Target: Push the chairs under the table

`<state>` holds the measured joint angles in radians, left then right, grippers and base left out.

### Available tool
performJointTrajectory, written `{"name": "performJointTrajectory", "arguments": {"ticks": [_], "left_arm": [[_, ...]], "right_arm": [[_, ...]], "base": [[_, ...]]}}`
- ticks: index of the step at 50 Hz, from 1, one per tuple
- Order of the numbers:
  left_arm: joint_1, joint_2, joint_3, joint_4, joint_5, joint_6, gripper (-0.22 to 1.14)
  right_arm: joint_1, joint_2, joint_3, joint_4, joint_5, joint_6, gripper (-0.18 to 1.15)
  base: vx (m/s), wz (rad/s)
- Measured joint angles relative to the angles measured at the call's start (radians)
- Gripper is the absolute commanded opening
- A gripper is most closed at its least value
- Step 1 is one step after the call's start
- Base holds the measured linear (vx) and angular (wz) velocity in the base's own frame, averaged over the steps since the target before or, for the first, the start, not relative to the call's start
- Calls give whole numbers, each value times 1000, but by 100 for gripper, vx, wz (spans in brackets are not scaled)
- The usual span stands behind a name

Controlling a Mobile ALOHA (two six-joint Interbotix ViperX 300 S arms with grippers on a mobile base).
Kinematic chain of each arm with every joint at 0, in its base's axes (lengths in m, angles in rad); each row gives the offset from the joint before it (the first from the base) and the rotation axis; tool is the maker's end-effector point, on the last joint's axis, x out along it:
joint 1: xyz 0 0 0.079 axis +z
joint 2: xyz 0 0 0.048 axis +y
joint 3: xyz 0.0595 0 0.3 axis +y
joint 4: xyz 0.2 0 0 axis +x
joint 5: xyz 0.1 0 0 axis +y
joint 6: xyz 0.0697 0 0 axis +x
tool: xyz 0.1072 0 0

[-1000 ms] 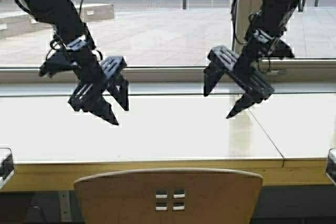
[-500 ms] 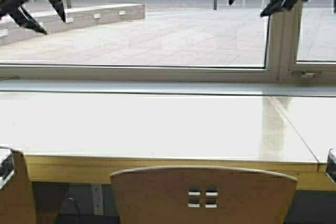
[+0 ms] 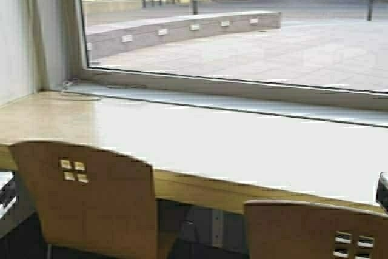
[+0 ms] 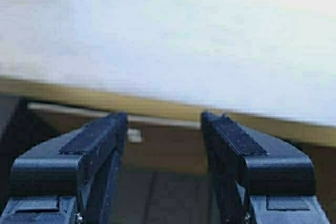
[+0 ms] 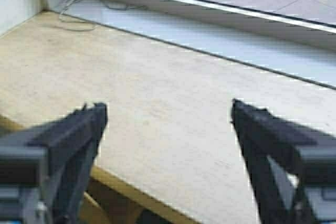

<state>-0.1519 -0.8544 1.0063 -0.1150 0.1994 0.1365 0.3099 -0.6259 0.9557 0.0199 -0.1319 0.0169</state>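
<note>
Surface (image 3: 200, 144): pale wood, runs below window (image 3: 242, 28) to left wall | Chairs: one (image 3: 91, 198) at left, one (image 3: 315, 232) at right, backs just beside front edge | Left hand (image 4: 164, 129): widely parted, empty | Right hand (image 5: 168, 124): wide, empty, over surface

Daylight floods through the window (image 3: 242, 34) — pale glare washes the table (image 3: 242, 144); the left wrist view is blurred.
</note>
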Motion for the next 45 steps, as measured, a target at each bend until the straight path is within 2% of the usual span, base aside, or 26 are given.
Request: {"name": "performJointTrajectory", "arguments": {"ticks": [11, 21, 45], "left_arm": [[0, -11, 11, 12, -20, 5, 81], [2, -32, 14, 23, -23, 6, 81], [0, -18, 28, 25, -35, 0, 81]], "right_arm": [[-5, 60, 2, -2, 0, 3, 101], [-3, 38, 25, -2, 0, 14, 101], [-8, 51, 5, -3, -5, 14, 101]], "base": [[-13, 50], [-21, 39], [-27, 10]]}}
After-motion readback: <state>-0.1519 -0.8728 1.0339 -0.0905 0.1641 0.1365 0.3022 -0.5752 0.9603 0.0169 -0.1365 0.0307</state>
